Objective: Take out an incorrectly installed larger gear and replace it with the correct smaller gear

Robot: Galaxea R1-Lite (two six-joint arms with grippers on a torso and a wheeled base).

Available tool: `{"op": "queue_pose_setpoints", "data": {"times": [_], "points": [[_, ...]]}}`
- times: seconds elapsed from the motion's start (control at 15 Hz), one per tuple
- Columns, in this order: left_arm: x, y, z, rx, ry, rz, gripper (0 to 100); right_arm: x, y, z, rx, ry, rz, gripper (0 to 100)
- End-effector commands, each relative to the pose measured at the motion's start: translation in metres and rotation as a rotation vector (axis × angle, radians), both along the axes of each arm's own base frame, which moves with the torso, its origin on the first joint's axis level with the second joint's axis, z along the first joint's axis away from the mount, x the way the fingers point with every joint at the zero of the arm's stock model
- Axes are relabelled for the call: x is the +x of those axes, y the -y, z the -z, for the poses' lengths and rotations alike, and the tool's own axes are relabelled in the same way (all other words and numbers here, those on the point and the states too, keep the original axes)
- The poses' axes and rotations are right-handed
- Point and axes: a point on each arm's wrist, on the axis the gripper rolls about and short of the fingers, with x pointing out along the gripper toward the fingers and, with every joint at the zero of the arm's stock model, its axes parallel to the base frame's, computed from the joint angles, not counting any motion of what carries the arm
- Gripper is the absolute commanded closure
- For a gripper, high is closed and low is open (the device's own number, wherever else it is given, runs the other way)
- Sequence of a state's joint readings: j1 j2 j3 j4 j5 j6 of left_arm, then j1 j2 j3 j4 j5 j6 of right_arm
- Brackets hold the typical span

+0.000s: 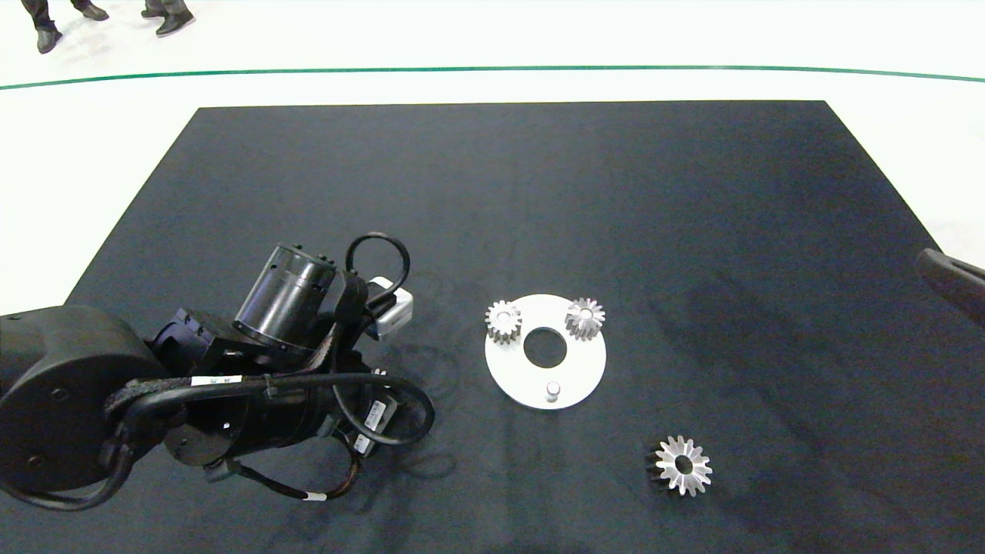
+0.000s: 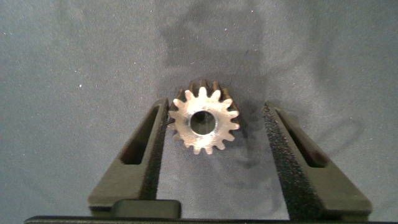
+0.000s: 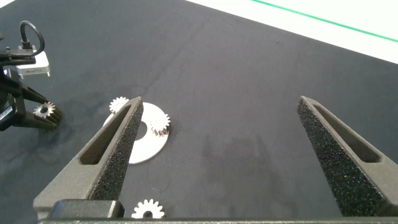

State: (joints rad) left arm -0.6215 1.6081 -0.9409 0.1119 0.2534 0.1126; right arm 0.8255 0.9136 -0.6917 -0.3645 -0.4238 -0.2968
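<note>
Centrally, the left gripper (image 2: 211, 155) stands with its fingers spread to either side of the smaller gear (image 2: 204, 122), which lies flat on the dark counter (image 1: 539, 192) — one finger at or just beside the teeth, the other apart from them. Seen from above, the left arm (image 1: 254, 377) reaches in low over the near-left part of the counter and hides both this gripper and the gear under it. To its right lies a white disc (image 1: 592, 369) with a round centre hole; two small gears (image 1: 503, 321) (image 1: 585, 317) sit on its far edge, and a bare short pin (image 1: 552, 391) stands on its near edge. Nearer and further right, well apart from the disc, the larger gear (image 1: 680, 465) rests on the counter with its flared teeth and wide hole facing up. The right gripper (image 3: 217, 162) is held wide open above the counter's right side — only a tip of that arm (image 1: 954, 281) enters at the right edge. Shoes (image 1: 165, 15) of people show beyond the counter.
</note>
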Motion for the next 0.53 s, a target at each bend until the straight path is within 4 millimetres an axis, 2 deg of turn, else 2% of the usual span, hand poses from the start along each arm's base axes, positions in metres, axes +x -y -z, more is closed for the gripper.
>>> {"op": "queue_pose_setpoints", "data": {"times": [0.07,0.53], "points": [[0.0,0.0,0.001,0.004,-0.003,0.0,45,0.001,-0.001,0.0,-0.004,-0.001,0.002,0],[0.002,0.001,0.01,-0.002,0.006,0.0,45,0.001,-0.001,0.0,-0.005,-0.002,0.002,0]]}}
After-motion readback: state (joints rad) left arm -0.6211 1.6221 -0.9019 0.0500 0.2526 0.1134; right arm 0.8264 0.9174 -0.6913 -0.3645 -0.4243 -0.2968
